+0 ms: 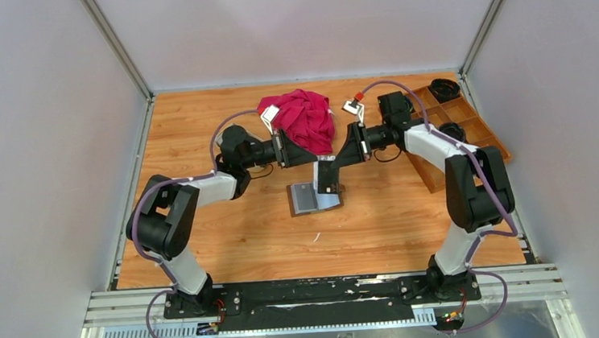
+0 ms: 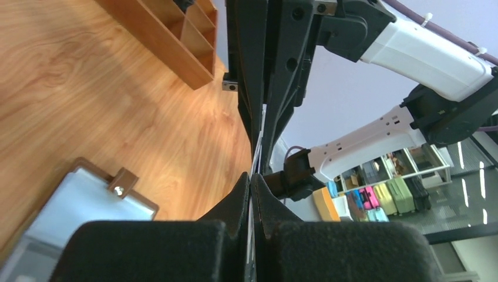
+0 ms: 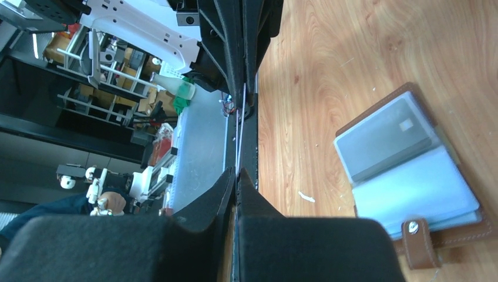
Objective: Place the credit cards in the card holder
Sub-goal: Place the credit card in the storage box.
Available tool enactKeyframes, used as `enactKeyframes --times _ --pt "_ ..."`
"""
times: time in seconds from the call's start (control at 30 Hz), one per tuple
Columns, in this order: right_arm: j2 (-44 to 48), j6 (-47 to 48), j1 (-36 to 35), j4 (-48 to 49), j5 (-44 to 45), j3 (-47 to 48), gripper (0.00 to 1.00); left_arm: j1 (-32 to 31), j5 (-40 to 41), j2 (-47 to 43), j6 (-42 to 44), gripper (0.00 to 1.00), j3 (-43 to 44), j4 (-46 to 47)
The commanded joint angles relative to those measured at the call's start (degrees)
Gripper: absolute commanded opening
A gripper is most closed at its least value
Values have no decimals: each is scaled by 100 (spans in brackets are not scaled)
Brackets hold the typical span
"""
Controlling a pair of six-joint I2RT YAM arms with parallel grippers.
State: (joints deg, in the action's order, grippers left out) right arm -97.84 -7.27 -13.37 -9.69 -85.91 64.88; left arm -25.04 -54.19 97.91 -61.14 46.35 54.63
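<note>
The card holder [image 1: 312, 201] lies open on the table, brown leather with clear sleeves. A grey card sits in one sleeve [image 3: 384, 138]. Its snap tab [image 3: 419, 239] shows in both wrist views, and the holder [image 2: 82, 202] lies low and to the left of the left jaws. Just above the holder hangs one of the credit cards [image 1: 326, 178], dark with a white part and standing on edge. My left gripper [image 1: 317, 161] and right gripper [image 1: 336, 161] meet over it, both shut on it. Its thin edge runs between the left jaws [image 2: 255, 165] and the right jaws [image 3: 239, 135].
A crumpled red cloth [image 1: 306, 118] lies at the back centre, behind the grippers. A wooden compartment tray [image 1: 471, 131] stands at the back right with dark round items in it. A small white scrap [image 1: 315, 237] lies on the wood in front of the holder.
</note>
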Motion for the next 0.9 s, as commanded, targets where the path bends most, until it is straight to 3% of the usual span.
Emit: enactKeyframes --times 0.0,0.33,0.5,0.57,0.73,0.8,0.87 --pt "-429 304 -362 -296 8 590 4 398 -261 109 405 0 330 -269" --pt "-2305 142 -940 -282 -22 2802 3 1379 -1120 471 870 0 1153 -724" --pt "-3118 -717 -1165 367 87 3915 1 1910 -1406 729 914 0 1542 -840" --pt "-3330 -1742 -1207 1710 104 3932 0 2123 -1383 787 838 8 1638 -836" --pt "-4029 -6366 -1221 6939 232 3818 0 2759 -1233 462 789 33 1580 -840" --pt "-4424 -7631 -1217 8220 248 4164 0 2909 -1094 168 973 40 1353 -986" --pt "-4631 -8095 -1218 8686 278 4376 0 2974 -883 -212 1430 48 1083 -1501"
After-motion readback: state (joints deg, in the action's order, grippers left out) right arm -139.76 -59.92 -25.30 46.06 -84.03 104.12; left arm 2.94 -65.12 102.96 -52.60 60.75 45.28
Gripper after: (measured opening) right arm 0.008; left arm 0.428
